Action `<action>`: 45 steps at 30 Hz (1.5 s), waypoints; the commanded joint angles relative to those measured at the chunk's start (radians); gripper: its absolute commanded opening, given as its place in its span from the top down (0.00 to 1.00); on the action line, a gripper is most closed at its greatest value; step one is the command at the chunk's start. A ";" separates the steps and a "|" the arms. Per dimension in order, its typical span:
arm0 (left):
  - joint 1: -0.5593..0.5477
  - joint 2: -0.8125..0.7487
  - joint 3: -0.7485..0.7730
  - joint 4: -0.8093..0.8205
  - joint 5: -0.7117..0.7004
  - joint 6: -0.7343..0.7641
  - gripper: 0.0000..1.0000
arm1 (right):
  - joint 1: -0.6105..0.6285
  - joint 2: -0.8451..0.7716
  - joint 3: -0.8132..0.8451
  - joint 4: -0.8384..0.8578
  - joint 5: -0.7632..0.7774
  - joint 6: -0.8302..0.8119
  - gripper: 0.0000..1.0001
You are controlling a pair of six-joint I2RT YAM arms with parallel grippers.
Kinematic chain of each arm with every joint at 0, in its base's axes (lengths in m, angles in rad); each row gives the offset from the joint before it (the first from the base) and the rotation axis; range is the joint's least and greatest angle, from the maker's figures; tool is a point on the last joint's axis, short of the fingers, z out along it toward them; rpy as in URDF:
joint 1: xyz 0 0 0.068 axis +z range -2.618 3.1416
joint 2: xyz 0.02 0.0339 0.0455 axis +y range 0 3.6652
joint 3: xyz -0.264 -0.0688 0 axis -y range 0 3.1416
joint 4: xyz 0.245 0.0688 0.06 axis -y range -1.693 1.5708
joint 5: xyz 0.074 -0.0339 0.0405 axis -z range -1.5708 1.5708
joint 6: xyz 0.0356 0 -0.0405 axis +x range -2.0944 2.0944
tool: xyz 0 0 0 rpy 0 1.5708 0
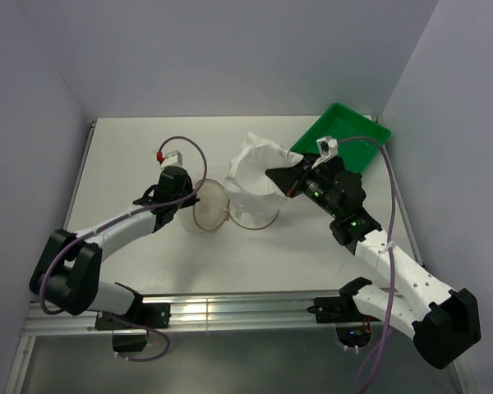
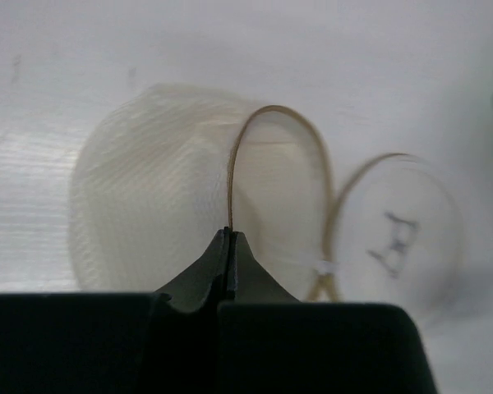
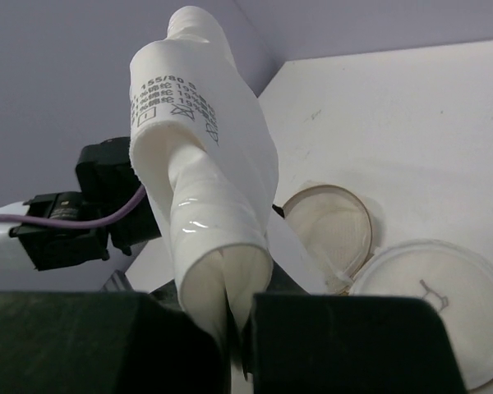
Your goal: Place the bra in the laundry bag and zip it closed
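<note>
Pinching tan rim of the laundry bag [image 2: 148, 197] with left gripper [image 2: 228, 238], jaws closed on it, bag lying mid-table. Holding white bra [image 3: 205, 164] up by the bag, clamped in right gripper [image 3: 234, 320]. Reading "155/80" plus care symbols on it, right wrist view only. Showing green tray [image 1: 357, 131] in top and left wrist views only.

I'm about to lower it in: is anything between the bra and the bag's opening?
Nothing visible. The right claw holds the bra near the bag; the left claw pinches its rim, and the lid lies aside.
</note>
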 commanded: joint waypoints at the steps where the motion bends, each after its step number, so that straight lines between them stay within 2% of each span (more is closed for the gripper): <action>1: -0.043 -0.116 0.002 0.123 0.142 -0.023 1.00 | 0.010 0.001 0.075 0.127 0.015 -0.020 1.00; 5: -0.046 -0.196 -0.041 0.207 0.222 -0.089 1.00 | 0.037 0.063 0.077 0.248 0.044 -0.079 1.00; 8: -0.048 -0.242 -0.071 0.250 0.232 -0.120 1.00 | 0.086 0.164 0.089 0.246 0.076 -0.144 1.00; 14: -0.039 -0.287 -0.107 0.302 0.260 -0.166 1.00 | 0.143 0.311 0.005 0.382 0.165 -0.101 1.00; 17: -0.030 -0.291 -0.116 0.322 0.269 -0.181 1.00 | 0.167 0.385 -0.010 0.399 0.179 -0.119 1.00; 21: -0.014 -0.288 -0.127 0.350 0.294 -0.201 1.00 | 0.201 0.483 -0.017 0.388 0.199 -0.147 1.00; 24: -0.007 -0.287 -0.133 0.367 0.297 -0.209 1.00 | 0.229 0.497 -0.029 0.356 0.228 -0.171 1.00; 33: 0.000 -0.261 -0.119 0.411 0.312 -0.218 1.00 | 0.309 0.593 -0.026 0.287 0.162 -0.193 1.00; 39: 0.000 -0.225 -0.125 0.450 0.386 -0.224 1.00 | 0.338 0.667 0.054 0.192 0.084 -0.237 1.00; 45: -0.022 -0.248 -0.156 0.439 0.466 -0.236 1.00 | 0.342 0.675 0.137 0.232 0.145 -0.195 1.00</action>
